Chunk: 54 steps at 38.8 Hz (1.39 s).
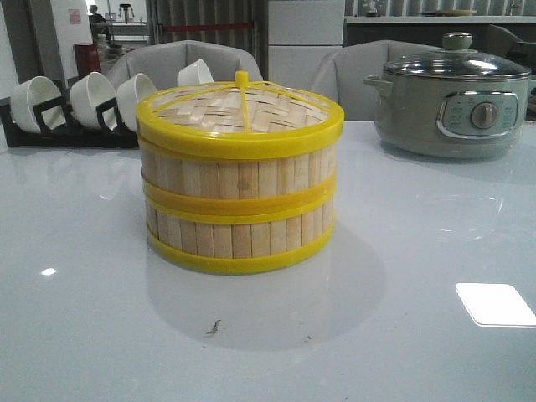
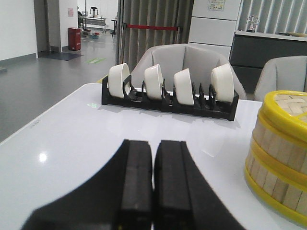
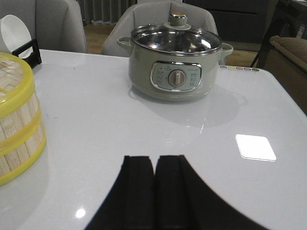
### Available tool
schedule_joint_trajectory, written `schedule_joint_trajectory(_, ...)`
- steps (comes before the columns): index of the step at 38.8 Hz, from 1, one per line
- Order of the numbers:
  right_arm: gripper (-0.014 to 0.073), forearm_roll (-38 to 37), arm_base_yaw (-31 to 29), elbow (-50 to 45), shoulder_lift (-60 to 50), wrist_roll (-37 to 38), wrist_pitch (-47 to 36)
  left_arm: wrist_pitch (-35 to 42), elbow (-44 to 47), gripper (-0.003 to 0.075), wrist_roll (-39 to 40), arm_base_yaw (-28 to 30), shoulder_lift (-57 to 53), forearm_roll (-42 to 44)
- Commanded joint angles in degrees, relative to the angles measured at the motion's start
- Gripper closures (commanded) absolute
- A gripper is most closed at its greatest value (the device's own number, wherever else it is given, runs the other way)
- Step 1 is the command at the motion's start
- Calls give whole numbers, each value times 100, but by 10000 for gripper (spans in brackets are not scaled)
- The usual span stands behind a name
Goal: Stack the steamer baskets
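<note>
Both claws, the left gripper (image 2: 152, 191) and the right gripper (image 3: 154, 191), are resting clenched on nothing, well apart from the steamer baskets (image 1: 239, 194); we are finding these stacked mid-table under the lid (image 1: 239, 107); we are judging any careless sweep liable to nudge the stack askew.

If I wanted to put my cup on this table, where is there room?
Bare tabletop lies in front of the stacked steamer baskets, and between them and the electric pot. The back left is crowded by the bowl rack. Both grippers, left and right, are shut, holding nothing.
</note>
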<state>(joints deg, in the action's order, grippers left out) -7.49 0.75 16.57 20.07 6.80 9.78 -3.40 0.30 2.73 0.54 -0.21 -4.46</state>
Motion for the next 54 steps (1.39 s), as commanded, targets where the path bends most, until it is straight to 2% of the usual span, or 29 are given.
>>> schedule_joint_trajectory(1,541,-71,-16,170,20,0,-466,479,12,625,26,6,-73,12)
schedule_joint_trajectory(16,541,-71,-16,170,20,0,-466,516,12,625,26,6,-61,24)
schedule_joint_trajectory(23,541,-71,-16,170,20,0,-461,516,12,625,26,6,-87,446)
schedule_joint_trajectory(36,541,-71,-16,170,20,0,-461,236,12,625,26,6,-87,446)
schedule_joint_trajectory(54,541,-71,-16,170,20,0,-461,233,12,625,26,6,-87,446)
